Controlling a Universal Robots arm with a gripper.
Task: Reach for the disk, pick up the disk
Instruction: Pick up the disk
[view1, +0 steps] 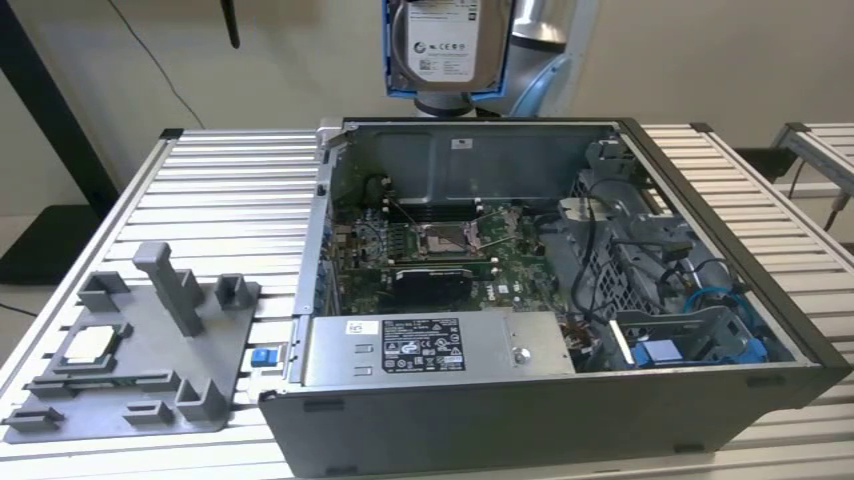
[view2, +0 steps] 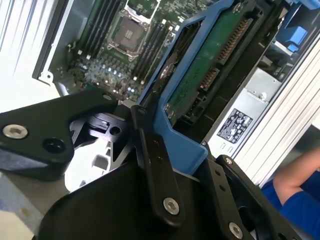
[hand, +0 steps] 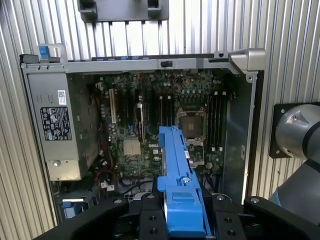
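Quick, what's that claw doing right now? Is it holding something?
Gripper: shut on the disk, holding it above the open computer case.

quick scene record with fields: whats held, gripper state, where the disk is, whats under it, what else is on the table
held: disk, blue rails along its edges
grip: gripper shut on the disk's blue rail
disk position: up in the air, behind and above the open computer case, not touching it
inside case: motherboard, power supply
table: ribbed metal, with a grey fixture at the exterior view's left
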